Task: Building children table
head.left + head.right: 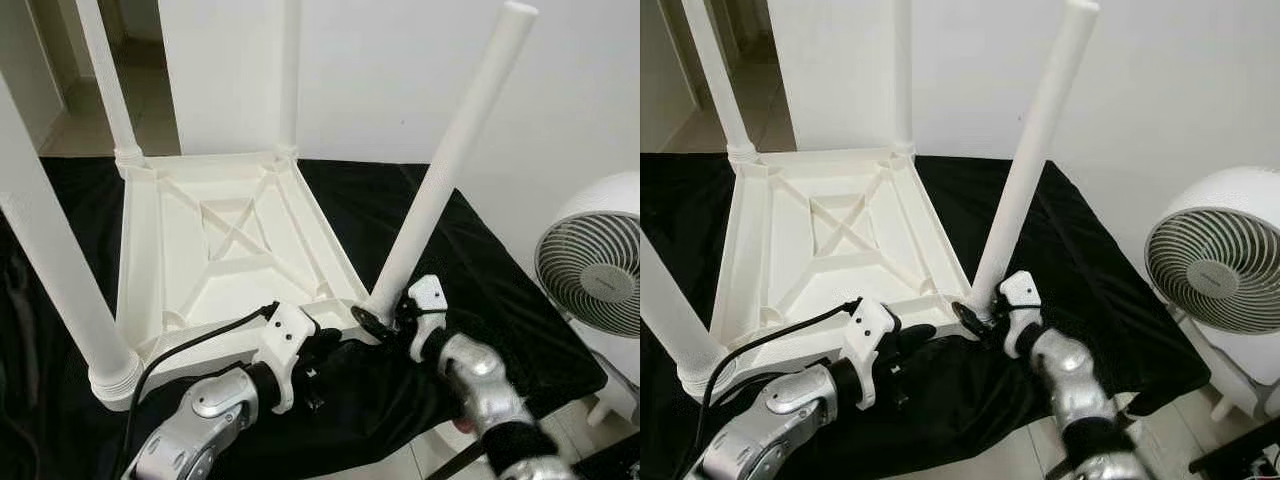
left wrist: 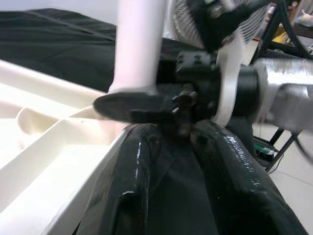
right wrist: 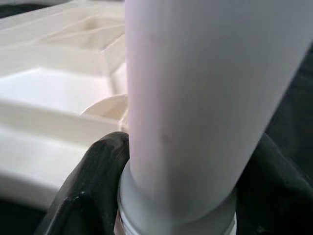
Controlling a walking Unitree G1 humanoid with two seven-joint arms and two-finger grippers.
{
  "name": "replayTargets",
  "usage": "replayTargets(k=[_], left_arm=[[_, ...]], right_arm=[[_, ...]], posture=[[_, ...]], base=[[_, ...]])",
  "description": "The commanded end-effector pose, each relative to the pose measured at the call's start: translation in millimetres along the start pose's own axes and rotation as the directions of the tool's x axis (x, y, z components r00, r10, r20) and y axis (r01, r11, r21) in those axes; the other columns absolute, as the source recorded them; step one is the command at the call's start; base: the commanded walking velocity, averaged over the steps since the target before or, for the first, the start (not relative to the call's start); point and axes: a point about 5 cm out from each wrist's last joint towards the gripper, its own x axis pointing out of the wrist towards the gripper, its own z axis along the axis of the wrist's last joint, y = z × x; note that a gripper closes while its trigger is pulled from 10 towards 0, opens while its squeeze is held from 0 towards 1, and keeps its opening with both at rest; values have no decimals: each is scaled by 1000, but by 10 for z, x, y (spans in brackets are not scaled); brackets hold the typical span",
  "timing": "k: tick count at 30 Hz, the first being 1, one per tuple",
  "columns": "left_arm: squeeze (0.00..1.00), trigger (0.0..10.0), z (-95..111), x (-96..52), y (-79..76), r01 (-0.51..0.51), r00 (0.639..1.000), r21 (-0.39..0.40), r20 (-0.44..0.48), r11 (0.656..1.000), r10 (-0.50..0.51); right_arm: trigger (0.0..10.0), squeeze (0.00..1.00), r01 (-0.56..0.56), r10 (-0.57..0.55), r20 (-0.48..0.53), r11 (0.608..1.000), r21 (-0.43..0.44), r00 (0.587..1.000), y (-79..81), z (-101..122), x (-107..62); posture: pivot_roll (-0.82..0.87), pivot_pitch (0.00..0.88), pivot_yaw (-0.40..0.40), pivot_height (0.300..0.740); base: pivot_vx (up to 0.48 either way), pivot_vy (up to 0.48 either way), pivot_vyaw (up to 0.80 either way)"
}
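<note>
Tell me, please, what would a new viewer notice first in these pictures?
First, the white children's table lying upside down on a black cloth, its legs pointing up. Next, the tilted leg at the near right corner, where the right gripper closes around its base. The left gripper is close beside it, and a white fan stands at the far right.

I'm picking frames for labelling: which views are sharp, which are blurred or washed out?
Left and right eye views: evenly lit, sharp on the upturned table. Left wrist view: motion-smeared on the leg and right gripper. Right wrist view: the leg is very close, soft and pale, with little surface detail.
</note>
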Motion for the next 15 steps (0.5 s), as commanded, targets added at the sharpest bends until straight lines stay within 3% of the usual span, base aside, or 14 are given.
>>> replayTargets(k=[1,4,5,7,8,15], left_arm=[[0,10000,4,12,-31,59,998,11,0,998,-59],[0,10000,4,5,-31,61,998,11,-2,998,-61],[0,10000,2,3,-32,62,998,12,-4,998,-62],[0,10000,2,3,-33,63,998,13,-5,998,-62],[0,10000,4,10,-40,63,998,11,-3,998,-63],[0,10000,7,22,-59,62,998,0,2,998,-62]], right_arm=[[0,0,79,-78,-86,997,12,993,-9,-140,-46],[0,0,156,-155,-82,988,15,985,14,-130,-48],[0,0,285,-283,-75,958,29,956,35,-104,-47],[0,0,326,-324,-78,945,28,943,43,-97,-48],[0,0,394,-392,-77,919,7,917,79,-63,-39],[0,0,374,-373,-46,927,24,927,218,44,5]], posture=[[40,0,-57,740],[38,0,-53,740],[38,0,-56,740],[38,0,-56,740],[38,0,-59,740],[38,0,-61,740]], base=[[0,0,0],[0,0,0],[0,0,0],[0,0,0],[0,0,0],[0,0,0]])
